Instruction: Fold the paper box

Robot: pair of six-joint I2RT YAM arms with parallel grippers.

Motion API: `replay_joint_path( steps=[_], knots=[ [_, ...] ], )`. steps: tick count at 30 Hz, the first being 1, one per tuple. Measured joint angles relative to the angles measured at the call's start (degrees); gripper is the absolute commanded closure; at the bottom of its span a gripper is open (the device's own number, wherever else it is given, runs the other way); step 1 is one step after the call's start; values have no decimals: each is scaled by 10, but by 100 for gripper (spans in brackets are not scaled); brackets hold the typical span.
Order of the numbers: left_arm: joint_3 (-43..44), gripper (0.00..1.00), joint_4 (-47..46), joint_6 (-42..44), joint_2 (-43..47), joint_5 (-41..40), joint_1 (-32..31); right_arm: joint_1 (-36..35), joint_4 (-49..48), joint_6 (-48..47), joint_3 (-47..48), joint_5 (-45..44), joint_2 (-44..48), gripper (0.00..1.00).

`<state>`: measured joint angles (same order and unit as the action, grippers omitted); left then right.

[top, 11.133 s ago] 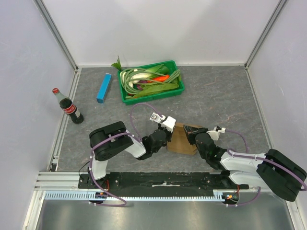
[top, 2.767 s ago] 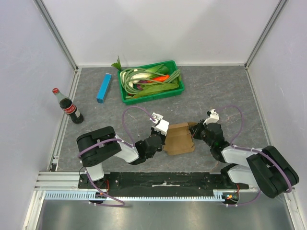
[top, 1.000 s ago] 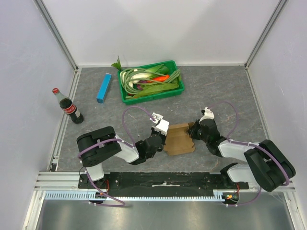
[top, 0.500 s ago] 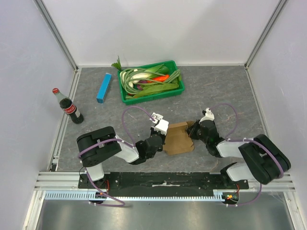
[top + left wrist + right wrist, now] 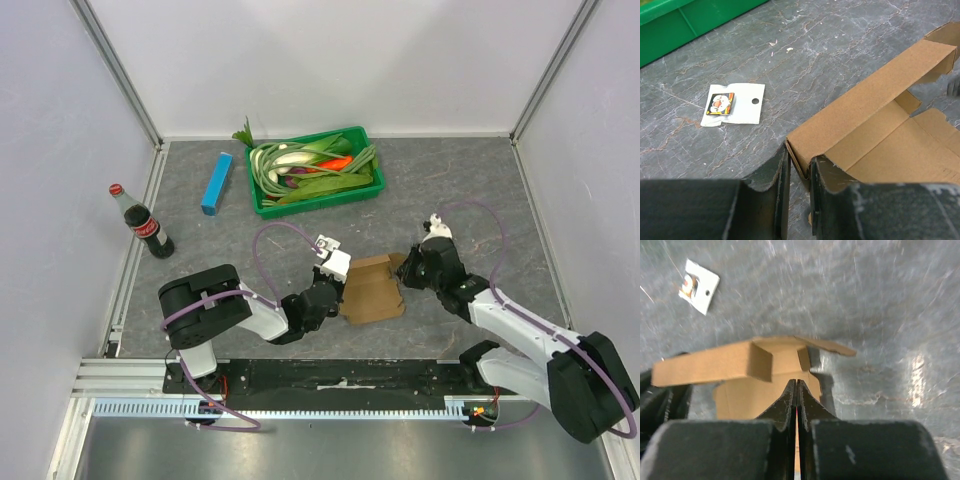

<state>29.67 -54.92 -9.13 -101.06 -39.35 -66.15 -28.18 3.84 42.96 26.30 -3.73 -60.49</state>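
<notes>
Paper box (image 5: 372, 292) worked from both ends on the desk (image 5: 450, 200)
Left hand (image 5: 799, 162) clamps its corner wall; right hand (image 5: 796, 386) is pressed together at the end flap.

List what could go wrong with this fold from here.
1. The left pincer pinches only a corner of the raised wall of the paper box; a pull may tear it or slip off.
2. The right pincer, shut, aims at the small inner flap; a push may crumple it off its crease.
</notes>
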Motion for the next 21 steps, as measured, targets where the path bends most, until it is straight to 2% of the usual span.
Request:
replay_joint_path(
  steps=[5,13,17,20,21],
  knots=[
    [0,98,-1,-3,0,0,0,0,-33,15,-55,45,-32,100],
    [-1,98,-1,-4,0,-16,1,-4,-89,38,-56,20,-101,100],
    [-1,98,-1,-4,0,-14,1,-10,-27,37,-32,11,-86,95],
    [-1,98,-1,-4,0,-11,0,-12,85,17,19,-19,-30,71],
    [-1,98,-1,-4,0,-11,0,-12,118,4,47,-31,-20,56]
  ],
)
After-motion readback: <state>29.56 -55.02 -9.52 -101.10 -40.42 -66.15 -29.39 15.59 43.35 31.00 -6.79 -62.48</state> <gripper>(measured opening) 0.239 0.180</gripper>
